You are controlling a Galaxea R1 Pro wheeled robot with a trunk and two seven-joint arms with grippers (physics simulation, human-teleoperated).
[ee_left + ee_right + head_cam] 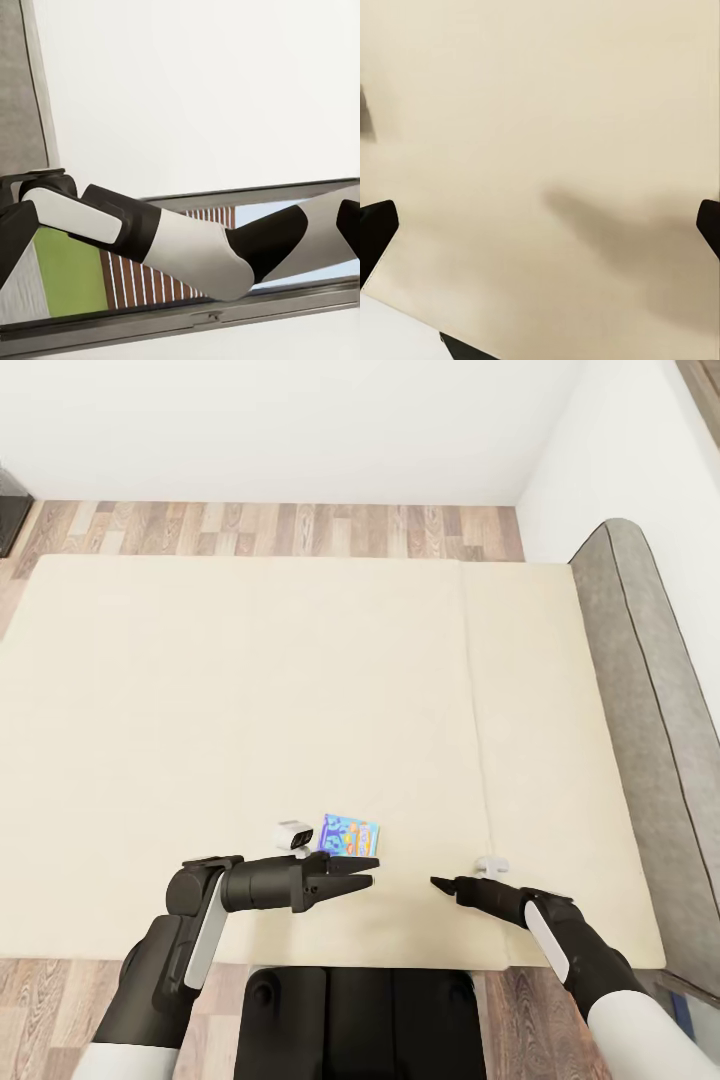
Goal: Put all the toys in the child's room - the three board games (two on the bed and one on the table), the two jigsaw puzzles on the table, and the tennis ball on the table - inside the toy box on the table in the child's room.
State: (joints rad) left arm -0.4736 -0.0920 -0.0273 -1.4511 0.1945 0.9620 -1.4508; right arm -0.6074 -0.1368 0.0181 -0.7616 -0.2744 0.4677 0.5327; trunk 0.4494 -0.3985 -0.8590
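A small blue board game [350, 835] with cartoon print lies flat on the cream mattress of the bed [250, 690], close to its near edge. My left gripper [372, 872] hovers just in front of the game, on my side of it. Its fingers are wide apart and hold nothing. My right gripper [440, 883] points toward the left one, a short way to the right of the game. In the right wrist view its fingertips [379, 229] stand wide apart over bare mattress [540, 112], so it is open and empty.
A grey padded headboard [650, 710] runs along the bed's right side against the white wall. Wood floor [300, 528] shows beyond the bed's far edge. My dark base [360, 1020] stands at the bed's near edge. The left wrist view shows my right forearm [187, 247] before a window.
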